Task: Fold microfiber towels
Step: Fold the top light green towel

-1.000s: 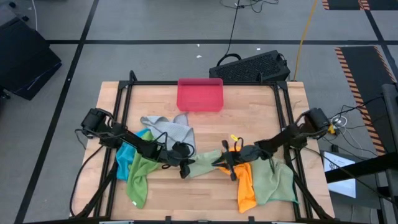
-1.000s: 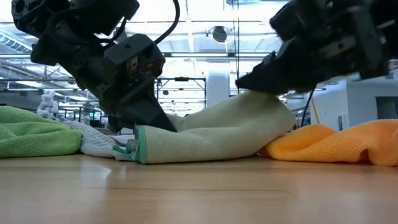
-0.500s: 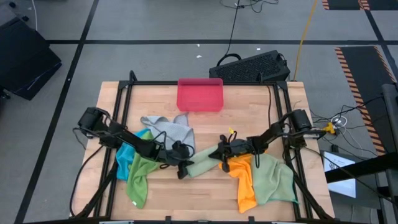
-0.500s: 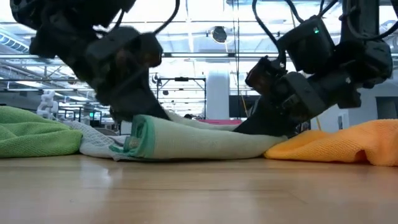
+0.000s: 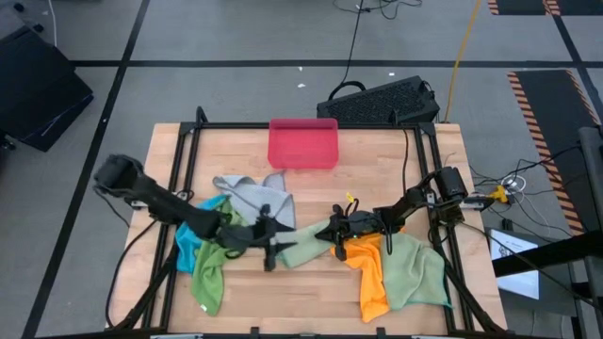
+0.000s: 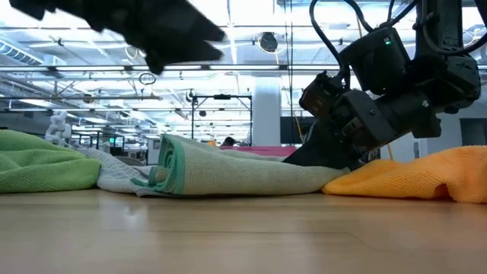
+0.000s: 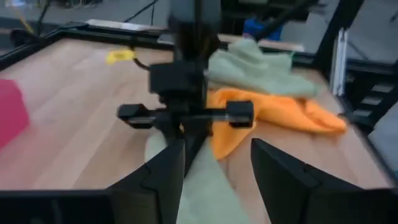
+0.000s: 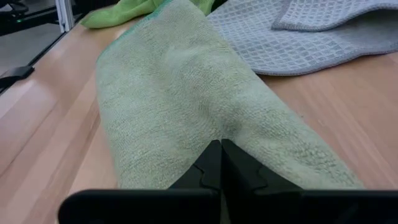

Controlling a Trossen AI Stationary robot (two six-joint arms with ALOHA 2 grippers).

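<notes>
A pale green microfiber towel (image 5: 300, 250) lies folded along the table's middle. Its teal-edged left end (image 6: 163, 172) rests on the wood. My left gripper (image 7: 217, 168) stands open above that left end, lifted clear of it (image 6: 171, 34), and touches nothing. My right gripper (image 8: 219, 163) is shut at the towel's right end (image 5: 330, 234). Other towels lie around: grey (image 5: 254, 196), blue (image 5: 193, 235), bright green (image 5: 212, 271), orange (image 5: 372, 278), and another pale green one (image 5: 416, 273). My right gripper pinches the pale green towel's right end (image 8: 221, 138) between its shut fingertips, where the cloth puckers into a crease. The fingers come low and slanting from the table's right (image 6: 323, 152), along the towel. The towel lies slack on the table.
A pink-red tray (image 5: 302, 143) stands at the far middle of the table. A black keyboard-like object (image 5: 382, 99) lies beyond the far edge. Bare wood shows along the near edge between the towel piles.
My left gripper has opened, let go of the pale green towel's left end, and risen almost straight up. My right gripper has gone down and a little left with the towel's right end. The towel's raised hump has sunk flat onto the table.
</notes>
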